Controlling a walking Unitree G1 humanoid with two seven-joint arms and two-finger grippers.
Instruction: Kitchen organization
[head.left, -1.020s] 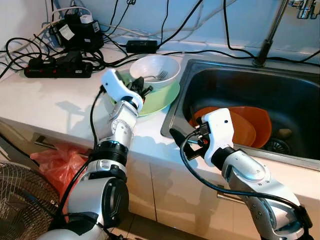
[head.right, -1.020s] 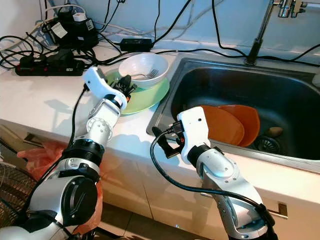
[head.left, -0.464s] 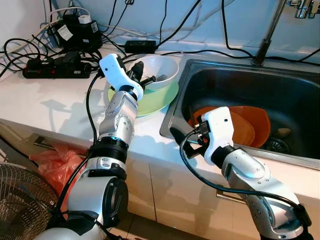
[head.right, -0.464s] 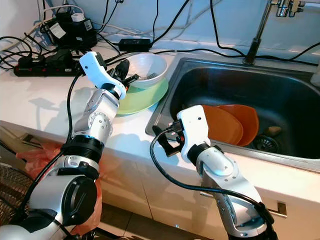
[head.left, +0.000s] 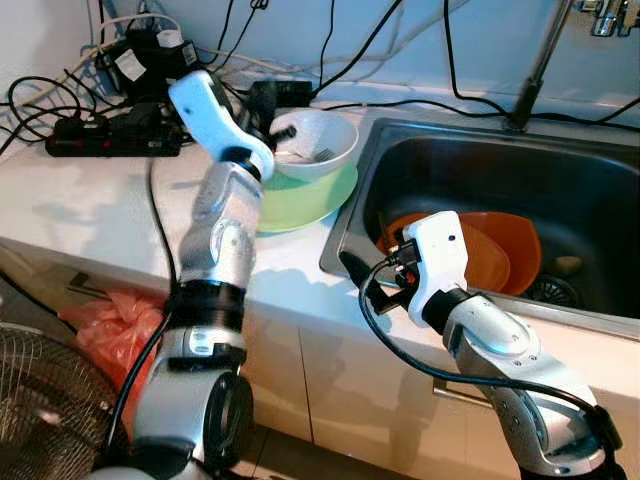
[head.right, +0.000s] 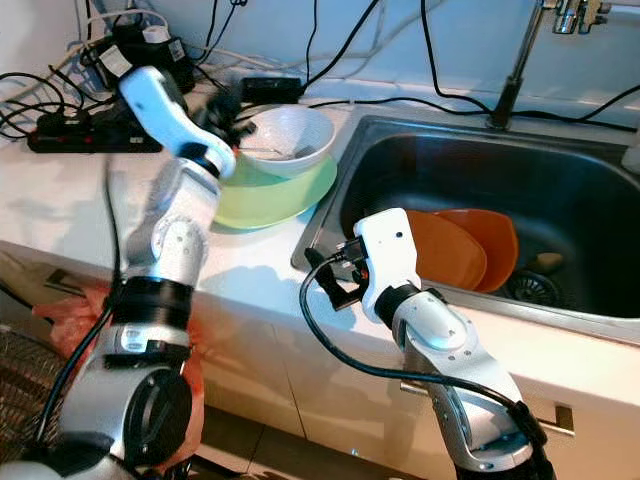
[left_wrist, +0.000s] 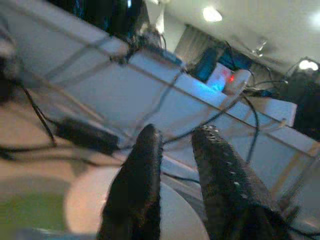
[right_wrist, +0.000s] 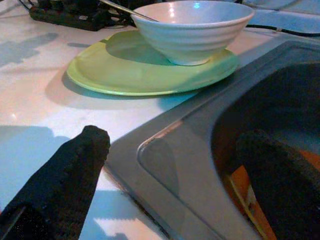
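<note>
A white bowl with a fork in it stands on a light green plate on the counter, just left of the sink. My left gripper hovers raised over the bowl's far-left rim; its fingers sit close together with nothing between them. Two orange plates lie in the sink basin. At the sink's near-left corner my right gripper stands open and empty, facing the bowl and plate.
A black power strip, adapters and tangled cables crowd the counter's back left. The tap rises behind the sink. Below the counter stand a fan and a red bag.
My left arm has lifted from the plate's near-left edge, past the bowl's rim, to above the bowl's far-left side. The right arm, bowl and plate have stayed put.
</note>
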